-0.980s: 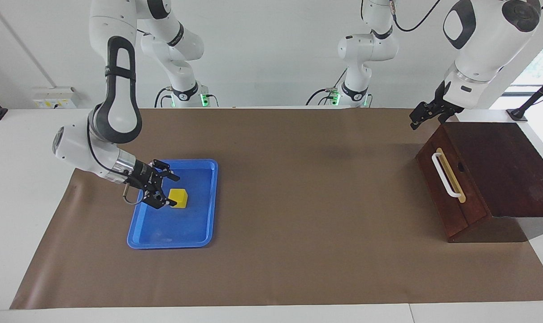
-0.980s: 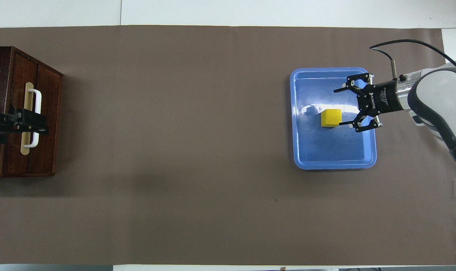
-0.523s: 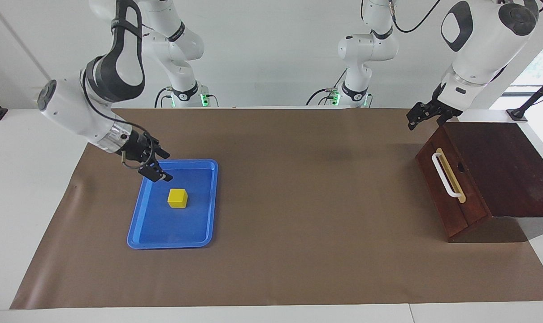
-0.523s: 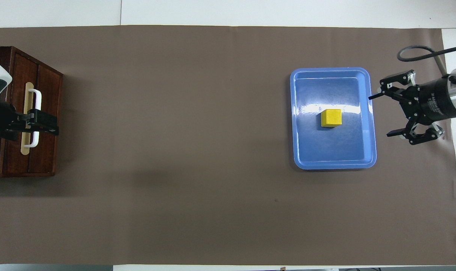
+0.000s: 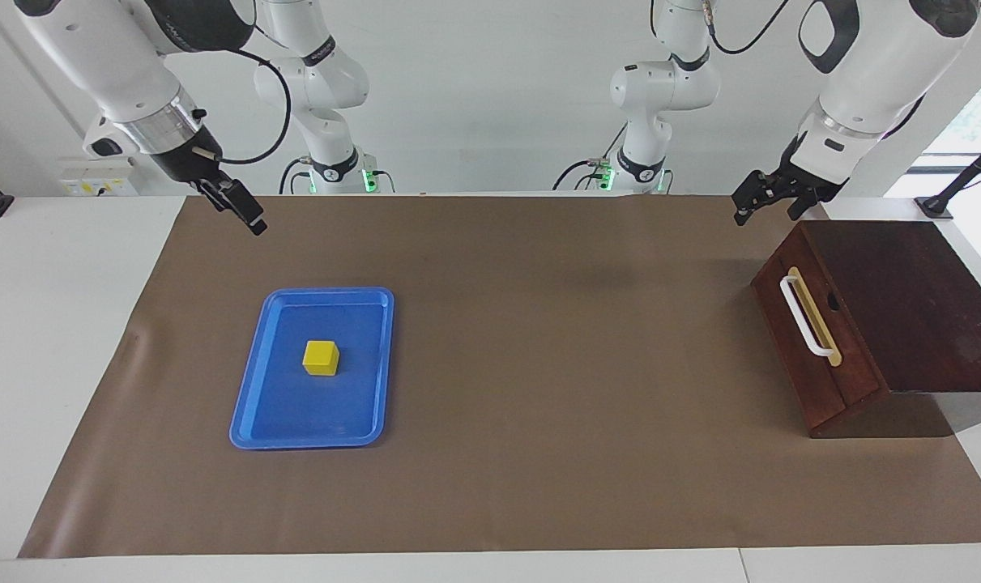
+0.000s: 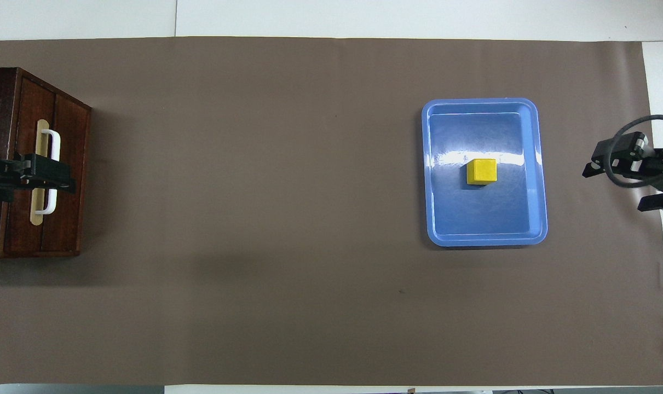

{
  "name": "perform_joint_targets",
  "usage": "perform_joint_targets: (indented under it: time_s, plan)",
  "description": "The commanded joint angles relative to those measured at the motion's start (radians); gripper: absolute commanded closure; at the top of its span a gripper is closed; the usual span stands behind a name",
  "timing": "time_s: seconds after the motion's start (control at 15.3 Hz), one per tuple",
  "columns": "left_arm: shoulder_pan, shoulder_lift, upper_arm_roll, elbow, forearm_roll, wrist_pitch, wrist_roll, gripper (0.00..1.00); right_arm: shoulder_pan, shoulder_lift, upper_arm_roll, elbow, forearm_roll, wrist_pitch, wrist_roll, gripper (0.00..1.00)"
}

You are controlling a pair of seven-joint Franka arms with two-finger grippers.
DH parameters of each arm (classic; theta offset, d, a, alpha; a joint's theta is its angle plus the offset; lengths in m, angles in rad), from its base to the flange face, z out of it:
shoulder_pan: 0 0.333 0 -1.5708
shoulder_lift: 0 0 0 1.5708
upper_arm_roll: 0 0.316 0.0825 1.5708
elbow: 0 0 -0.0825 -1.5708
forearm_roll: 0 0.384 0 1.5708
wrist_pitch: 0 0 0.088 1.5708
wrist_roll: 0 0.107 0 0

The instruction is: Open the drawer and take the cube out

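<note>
Both grippers hang in the air with nothing in them. Right gripper (image 5: 243, 206), jaws spread wide, is raised above the brown mat (image 5: 539, 340) near the mat's edge at the right arm's end of the table, well clear of the blue tray (image 5: 251, 405). Left gripper (image 5: 761, 198), also open and empty, hovers over the cabinet (image 5: 903, 300) at the left arm's end, just above its upper front edge.

The blue tray lies flat on the mat and holds one thing: the cube (image 5: 321, 357), bright yellow, sitting near the tray's middle, untouched. The drawer (image 5: 806, 348) is pushed in flush with the cabinet front, its white handle (image 5: 806, 316) free, so its inside cannot be seen.

Compared with a second ago, the right gripper has left the tray, where its open fingers were at the cube's side, and has risen and drawn back toward its own base. The cube has not shifted. The left gripper has barely moved, and the drawer remains closed.
</note>
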Motion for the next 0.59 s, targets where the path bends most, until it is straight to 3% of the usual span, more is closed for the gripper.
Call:
perform_joint_targets:
  time_s: [0.0, 0.26, 0.52]
  plan:
    - [0.015, -0.004, 0.002, 0.019, -0.022, -0.029, 0.017, 0.0, 0.003, -0.035, 0.017, -0.052, -0.025, -0.028, -0.08, 0.0]
    - [0.013, -0.01, -0.006, 0.019, -0.02, -0.029, 0.016, 0.0, 0.008, -0.028, 0.018, -0.053, -0.057, 0.015, -0.342, 0.0]
    - [0.012, -0.015, -0.009, 0.014, -0.019, -0.023, 0.022, 0.0, 0.037, 0.041, 0.018, 0.026, -0.078, -0.022, -0.349, 0.0]
